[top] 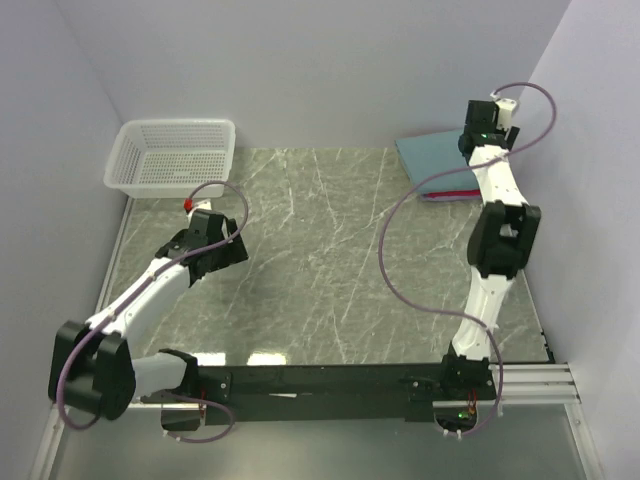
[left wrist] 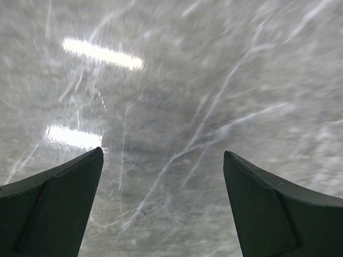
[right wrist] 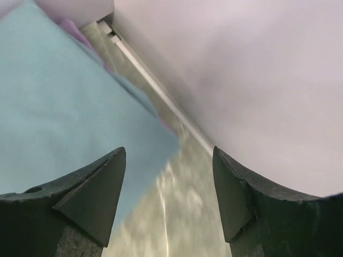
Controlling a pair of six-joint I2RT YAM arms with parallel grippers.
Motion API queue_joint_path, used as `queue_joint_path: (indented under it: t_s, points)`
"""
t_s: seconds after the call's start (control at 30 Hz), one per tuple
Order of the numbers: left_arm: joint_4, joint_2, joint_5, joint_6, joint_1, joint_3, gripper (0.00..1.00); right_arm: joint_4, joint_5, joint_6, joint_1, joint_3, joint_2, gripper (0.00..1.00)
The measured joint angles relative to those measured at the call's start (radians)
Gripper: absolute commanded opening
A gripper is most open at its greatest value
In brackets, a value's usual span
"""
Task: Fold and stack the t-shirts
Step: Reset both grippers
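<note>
**Marble table: shirt stack far right, basket far left**

Grey-green marble table [top: 320, 260] with pale walls [top: 300, 60] on three sides.

We mark a white mesh basket [top: 172, 155] at the far left corner, upright, against the left wall. Through its open top we see its own mesh floor and walls. None of the shirts is in it.

We find the t-shirts at the far right corner, well apart from the basket. The teal-blue t-shirt [top: 430, 155] lies flat and folded on top. A strip of the crimson-pink t-shirt [top: 452, 194] shows under its near edge. In the right wrist view a thin lavender t-shirt [right wrist: 72, 29] edge shows from under the teal cloth on the wall side. We cannot tell whether crimson or lavender lies lower.

The right arm [top: 500, 240] reaches to the far right, its wrist over the stack. The right jaws stand well apart with nothing clamped. One finger [right wrist: 86, 198] is over the teal cloth and the other is over bare table beside the wall. We cannot tell if the finger touches the cloth.

The left arm [top: 150, 285] is bent over the left side of the table, near the basket but apart from it. The left jaws are spread wide and hold nothing, with only blurred marble between the fingers [left wrist: 53, 203].
</note>
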Motion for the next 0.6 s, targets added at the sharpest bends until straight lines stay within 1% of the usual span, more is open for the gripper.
queue_joint_path:
  t_s: [0.07,0.2,0.23,0.27,0.43,0.5,0.6]
  points:
    - [-0.014,-0.045,-0.001,0.005,0.0,0.022,0.99,-0.04,-0.031,0.064,0.003,-0.078,-0.119,0.74]
    - [-0.046,-0.152,-0.028,0.022,0.0,0.106,0.99,-0.107,-0.131,0.174,0.019,-0.235,-0.409,0.75]
    - [-0.056,-0.182,-0.045,0.024,0.0,0.132,0.99,-0.113,-0.154,0.193,0.024,-0.267,-0.474,0.81]
    - [-0.06,-0.21,-0.061,0.024,0.0,0.155,0.99,-0.121,-0.185,0.215,0.031,-0.309,-0.562,0.84]
    - [-0.095,-0.383,-0.219,-0.008,0.0,0.251,0.99,-0.127,-0.344,0.274,0.051,-0.547,-1.012,0.87]
    - [-0.1,-0.451,-0.294,-0.025,0.0,0.26,0.99,-0.116,-0.391,0.272,0.05,-0.656,-1.206,0.88]
    - [-0.097,-0.54,-0.374,-0.028,0.0,0.252,0.99,-0.105,-0.429,0.269,0.051,-0.791,-1.438,0.89]
